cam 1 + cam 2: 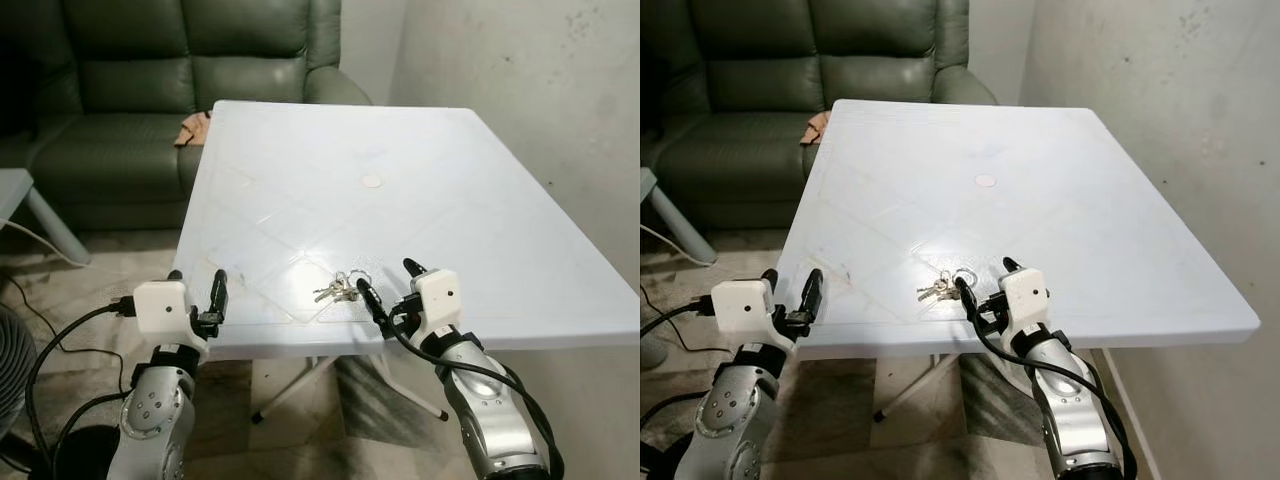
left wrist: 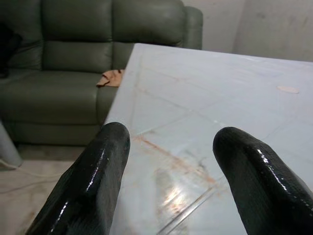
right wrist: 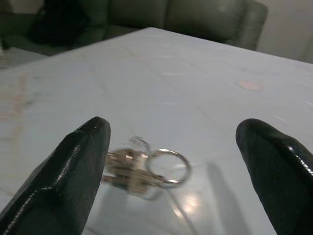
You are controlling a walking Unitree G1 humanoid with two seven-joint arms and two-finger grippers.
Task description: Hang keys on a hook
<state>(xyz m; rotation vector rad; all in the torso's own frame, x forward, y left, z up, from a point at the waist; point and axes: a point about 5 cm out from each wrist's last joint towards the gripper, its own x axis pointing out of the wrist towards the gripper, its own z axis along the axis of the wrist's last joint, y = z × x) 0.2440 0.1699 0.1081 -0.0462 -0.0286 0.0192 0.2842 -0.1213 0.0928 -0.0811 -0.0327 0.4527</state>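
keys (image 1: 340, 289) on table (image 1: 480, 200), right gripper (image 1: 388, 282) beside

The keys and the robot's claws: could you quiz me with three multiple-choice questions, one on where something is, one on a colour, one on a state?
1. Where do the keys lie?
A. On the sofa
B. Near the table's front edge, just ahead of the right gripper
C. On the floor

2. What colour is the table?
A. Brown
B. Black
C. White

3. How are the right gripper's fingers?
A. Open, nothing held
B. Shut on the keys
C. Shut on a cloth

Answers: 1 B, the keys rest on the tabletop right by that gripper's fingertips. 2 C, the top is plainly white. 3 A, the right wrist view shows both fingers spread wide with the keys lying between them on the table.
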